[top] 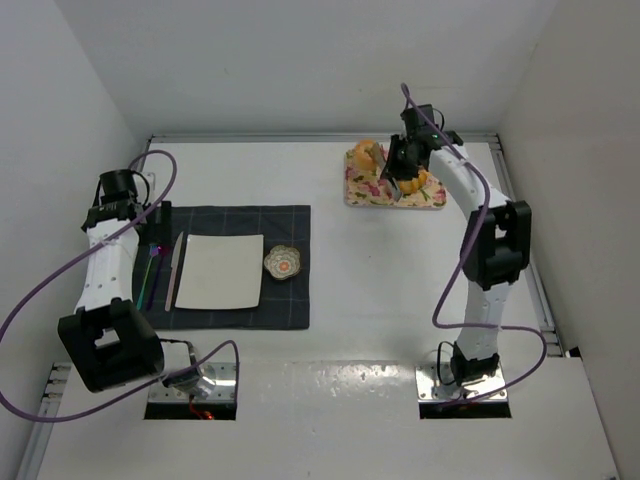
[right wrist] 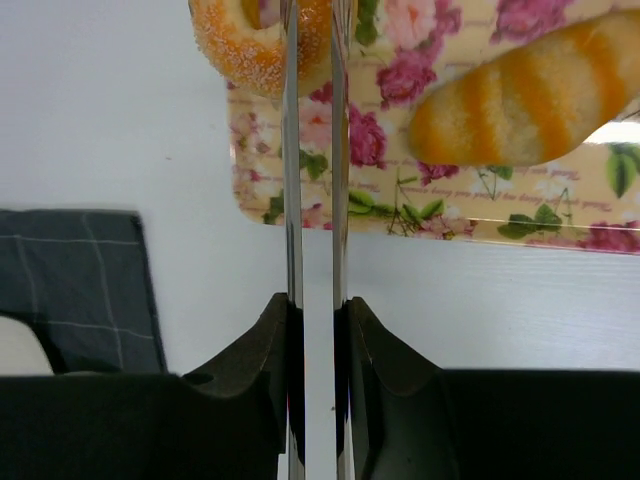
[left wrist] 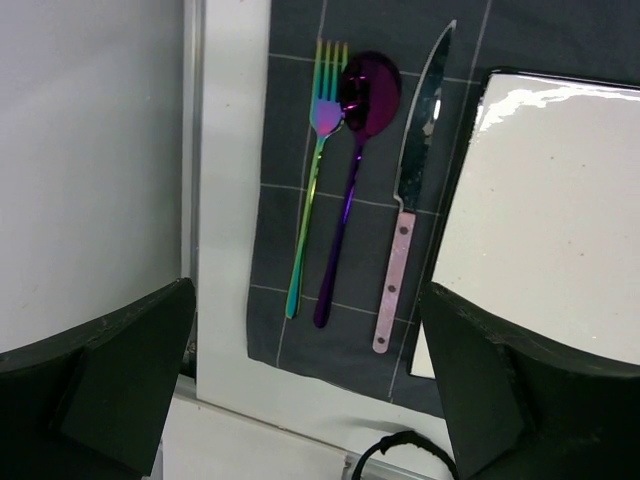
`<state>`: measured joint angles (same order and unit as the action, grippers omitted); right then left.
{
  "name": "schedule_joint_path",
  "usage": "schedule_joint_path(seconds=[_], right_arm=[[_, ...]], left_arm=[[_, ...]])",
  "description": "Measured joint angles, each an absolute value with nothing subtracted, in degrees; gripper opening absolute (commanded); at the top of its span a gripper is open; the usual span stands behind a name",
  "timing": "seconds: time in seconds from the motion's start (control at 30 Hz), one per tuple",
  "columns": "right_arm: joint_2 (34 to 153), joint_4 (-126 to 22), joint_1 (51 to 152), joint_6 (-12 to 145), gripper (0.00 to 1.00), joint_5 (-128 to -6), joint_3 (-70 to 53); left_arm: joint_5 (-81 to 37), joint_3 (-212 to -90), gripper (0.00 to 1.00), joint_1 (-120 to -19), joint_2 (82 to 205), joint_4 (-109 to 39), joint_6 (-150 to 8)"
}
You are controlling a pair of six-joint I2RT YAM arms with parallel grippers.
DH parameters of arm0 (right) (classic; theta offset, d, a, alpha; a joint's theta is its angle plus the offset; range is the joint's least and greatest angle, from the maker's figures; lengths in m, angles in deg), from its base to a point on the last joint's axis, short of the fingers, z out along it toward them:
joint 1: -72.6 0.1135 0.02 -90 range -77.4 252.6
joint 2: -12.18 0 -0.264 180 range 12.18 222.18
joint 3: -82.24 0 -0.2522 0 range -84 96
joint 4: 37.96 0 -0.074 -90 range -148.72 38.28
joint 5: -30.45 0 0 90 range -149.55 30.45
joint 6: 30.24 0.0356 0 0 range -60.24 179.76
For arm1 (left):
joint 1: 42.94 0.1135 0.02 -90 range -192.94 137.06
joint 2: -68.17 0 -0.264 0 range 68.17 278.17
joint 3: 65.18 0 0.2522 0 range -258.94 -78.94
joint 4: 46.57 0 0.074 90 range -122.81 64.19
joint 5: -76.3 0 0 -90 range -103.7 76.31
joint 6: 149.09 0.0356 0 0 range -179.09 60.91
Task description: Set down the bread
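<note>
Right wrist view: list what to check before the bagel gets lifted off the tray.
1. Jaws of the right gripper shut on the metal tongs: ok.
2. Tong blades gripping the bagel: they run over its rim, but the tips are out of frame: cannot tell.
3. The ridged roll lies apart from the blades on the floral tray: ok.
4. The white plate on the dark mat is bare: ok.
5. The left gripper, jaws open, hangs above the cutlery, away from the tray: ok.
</note>
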<state>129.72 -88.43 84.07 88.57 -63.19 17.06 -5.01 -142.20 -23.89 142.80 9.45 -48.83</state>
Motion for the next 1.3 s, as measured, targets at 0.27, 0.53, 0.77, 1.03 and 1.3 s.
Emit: schedule_joint_path(seconds=[0.27,0.53,0.77,1.03,1.3], right_arm=[[114.4,-84.2,95.0,87.9,0.07,-60.1,11.9],[134.8,-81.7,118.9,88.9,0.07,-62.3,29.8],[148.6,-80.2,126.1,90.5,0.07,-64.2,33.6],[143.9,-78.8,127.5,89.8,0.07,-63.4,26.4],[139.0,-78.1,129.8,89.3,0.18,-62.7,22.8]], left_arm=[[-3.0,-138.6,1.0,-18.5,139.5,8.2,-48.7],[-0.8,-133.4,1.0,-16.6,134.7,7.9,-47.7],[0.1,-130.7,1.0,-16.7,130.4,8.1,-46.8],[0.2,-130.4,1.0,-16.8,129.5,8.2,-46.2],[-0.2,-130.4,1.0,-16.8,129.4,8.2,-46.2]])
